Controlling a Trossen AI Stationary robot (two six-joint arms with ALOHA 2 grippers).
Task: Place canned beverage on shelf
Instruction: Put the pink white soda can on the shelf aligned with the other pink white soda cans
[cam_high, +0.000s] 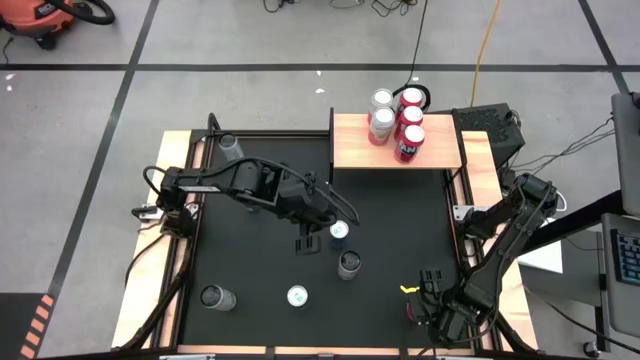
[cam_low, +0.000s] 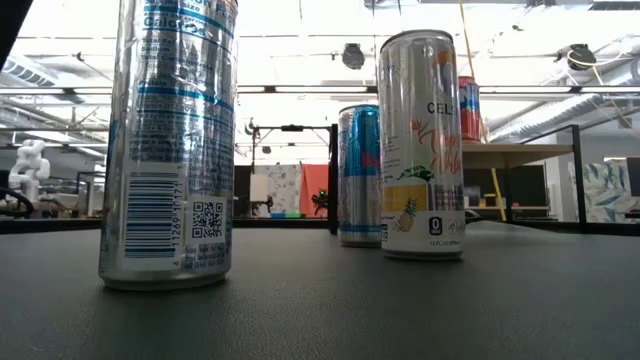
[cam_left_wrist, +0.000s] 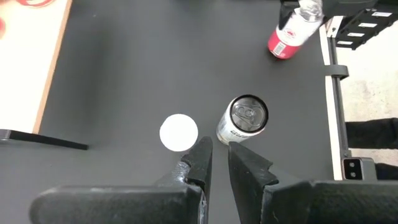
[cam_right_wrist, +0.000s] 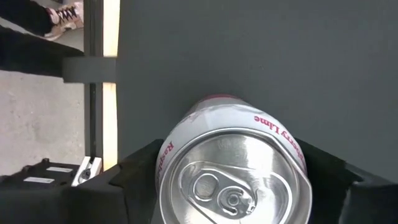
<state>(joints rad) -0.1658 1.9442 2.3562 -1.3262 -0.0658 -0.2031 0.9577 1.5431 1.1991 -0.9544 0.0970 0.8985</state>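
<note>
A white raspberry-lime can (cam_right_wrist: 233, 171) stands upright on the black tabletop (cam_high: 250, 250) at its near right corner, between the right gripper's (cam_high: 425, 305) fingers, which sit against its sides. The shelf (cam_high: 350, 143) stands at the far edge and carries five cans (cam_high: 397, 122) clustered near its middle. The left gripper (cam_left_wrist: 217, 155) hovers over mid-tabletop, its fingers nearly closed on nothing, just above a silver can (cam_left_wrist: 244, 118) and a white-topped can (cam_left_wrist: 178, 132).
</note>
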